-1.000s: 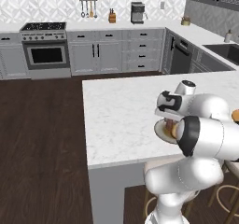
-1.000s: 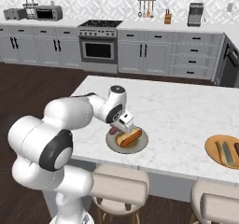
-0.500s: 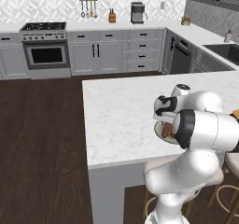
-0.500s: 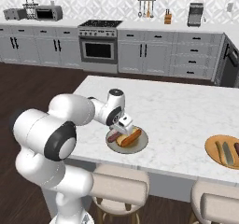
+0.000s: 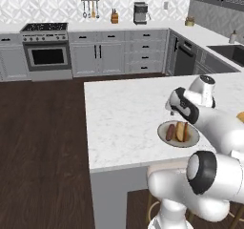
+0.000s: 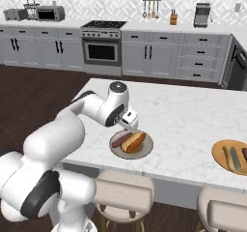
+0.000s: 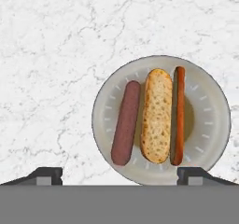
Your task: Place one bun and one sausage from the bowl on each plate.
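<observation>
Bun (image 7: 156, 115) and sausage (image 7: 126, 122) lie on grey-rimmed plate (image 7: 212, 120); pincer (image 7: 119, 174) spread.

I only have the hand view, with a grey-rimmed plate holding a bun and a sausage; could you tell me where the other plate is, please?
Observer: The orange plate sits on the same island counter, near its front edge, well to the right of the grey-rimmed plate in the right base view.
Operator: Thank you; is anything on it?
Observer: Yes, a few oblong pieces lie side by side on it; they are too small to name.
Operator: And how is the gripper placed?
Observer: The gripper hangs just above the grey-rimmed plate's far rim, jaws open, holding nothing.
</observation>
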You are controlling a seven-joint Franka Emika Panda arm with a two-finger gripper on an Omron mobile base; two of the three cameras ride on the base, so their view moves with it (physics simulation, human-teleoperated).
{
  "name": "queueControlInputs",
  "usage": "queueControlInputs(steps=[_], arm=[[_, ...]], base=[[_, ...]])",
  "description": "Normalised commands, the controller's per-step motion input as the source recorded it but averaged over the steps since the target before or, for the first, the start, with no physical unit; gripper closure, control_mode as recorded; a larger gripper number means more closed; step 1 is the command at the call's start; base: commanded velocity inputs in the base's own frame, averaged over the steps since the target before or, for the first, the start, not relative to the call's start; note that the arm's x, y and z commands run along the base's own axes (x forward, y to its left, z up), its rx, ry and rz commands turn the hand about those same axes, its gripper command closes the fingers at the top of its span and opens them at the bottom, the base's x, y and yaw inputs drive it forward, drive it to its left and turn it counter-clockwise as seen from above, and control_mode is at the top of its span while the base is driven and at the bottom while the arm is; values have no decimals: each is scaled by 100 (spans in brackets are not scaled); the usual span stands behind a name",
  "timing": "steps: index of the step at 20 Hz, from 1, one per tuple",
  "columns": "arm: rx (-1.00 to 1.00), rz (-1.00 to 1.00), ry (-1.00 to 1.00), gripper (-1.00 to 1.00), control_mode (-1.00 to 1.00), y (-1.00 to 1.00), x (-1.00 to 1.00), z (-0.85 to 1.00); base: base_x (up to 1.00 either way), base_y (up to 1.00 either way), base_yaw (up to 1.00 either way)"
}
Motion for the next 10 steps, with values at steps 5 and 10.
queueControlInputs(steps=[5,10], arm=[[-8,10,-50,-100,-100,24,-100,100],[-13,7,-68,-100,-100,40,-100,100]], base=[[0,0,0],[0,0,0]])
